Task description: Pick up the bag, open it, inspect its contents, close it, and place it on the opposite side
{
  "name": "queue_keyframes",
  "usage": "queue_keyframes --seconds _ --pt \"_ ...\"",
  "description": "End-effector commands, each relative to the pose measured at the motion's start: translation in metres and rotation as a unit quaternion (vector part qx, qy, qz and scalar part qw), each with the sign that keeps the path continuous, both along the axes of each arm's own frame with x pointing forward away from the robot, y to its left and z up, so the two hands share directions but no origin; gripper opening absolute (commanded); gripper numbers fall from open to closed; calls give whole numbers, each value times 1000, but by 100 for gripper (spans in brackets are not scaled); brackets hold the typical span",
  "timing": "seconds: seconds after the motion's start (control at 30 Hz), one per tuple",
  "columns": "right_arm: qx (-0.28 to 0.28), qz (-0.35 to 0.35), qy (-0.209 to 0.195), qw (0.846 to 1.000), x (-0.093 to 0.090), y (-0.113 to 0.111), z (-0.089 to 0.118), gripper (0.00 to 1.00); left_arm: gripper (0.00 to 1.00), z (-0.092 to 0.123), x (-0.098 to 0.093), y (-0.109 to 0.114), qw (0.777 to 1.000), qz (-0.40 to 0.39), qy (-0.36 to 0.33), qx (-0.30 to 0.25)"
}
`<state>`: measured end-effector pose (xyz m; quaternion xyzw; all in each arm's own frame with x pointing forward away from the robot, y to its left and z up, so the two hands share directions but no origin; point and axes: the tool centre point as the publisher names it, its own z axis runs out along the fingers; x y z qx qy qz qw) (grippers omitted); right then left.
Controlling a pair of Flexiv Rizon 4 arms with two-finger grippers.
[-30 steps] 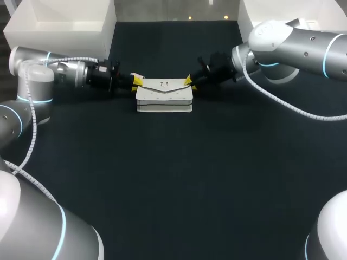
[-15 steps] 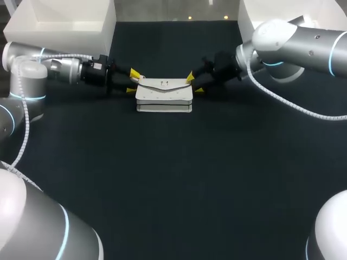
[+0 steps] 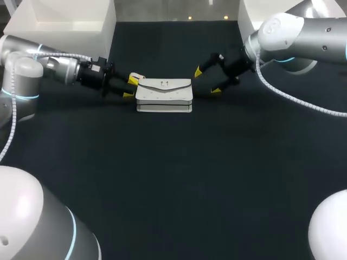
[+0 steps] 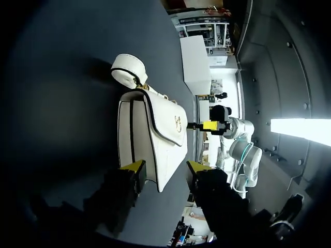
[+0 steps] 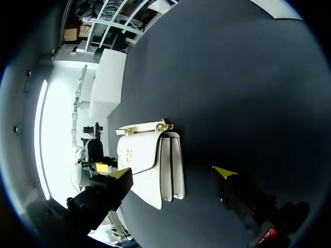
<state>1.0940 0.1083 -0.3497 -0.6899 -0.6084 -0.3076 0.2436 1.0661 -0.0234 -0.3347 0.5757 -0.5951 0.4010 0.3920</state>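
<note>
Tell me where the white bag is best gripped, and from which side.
Likely its short ends, coming in from the sides: the white bag lies lengthwise between the open left claw and right claw, and each end looks narrow enough to fit.

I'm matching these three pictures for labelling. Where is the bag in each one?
Head view: the bag lies upper middle on the table, between the left claw and the right claw.
Left wrist view: the bag is just ahead of the left claw, its near end between the open fingers.
Right wrist view: the bag is ahead of the open right claw.
Shared landmark: the black table under the bag.
</note>
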Motion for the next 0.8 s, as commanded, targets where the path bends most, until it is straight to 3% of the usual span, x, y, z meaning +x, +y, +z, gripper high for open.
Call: queue_keyframes --seconds 0.03,0.27,0.57,0.67,0.8 --pt "-16 -8 -8 1000 -6 -8 6 100 45 0 -7 -3 1000 15 -1 7" --pt "-32 1 -12 999 -4 -21 5 100 42 -11 -3 -6 1000 19 15 15" --pt "-59 28 -20 998 -3 -25 6 100 21 -17 3 -11 999 20 24 28" --pt "-63 33 -22 997 -3 -26 6 100 20 -19 5 -12 999 20 26 30" --pt "-74 39 -23 996 -4 -28 6 100 0 -22 8 -14 999 19 29 32"
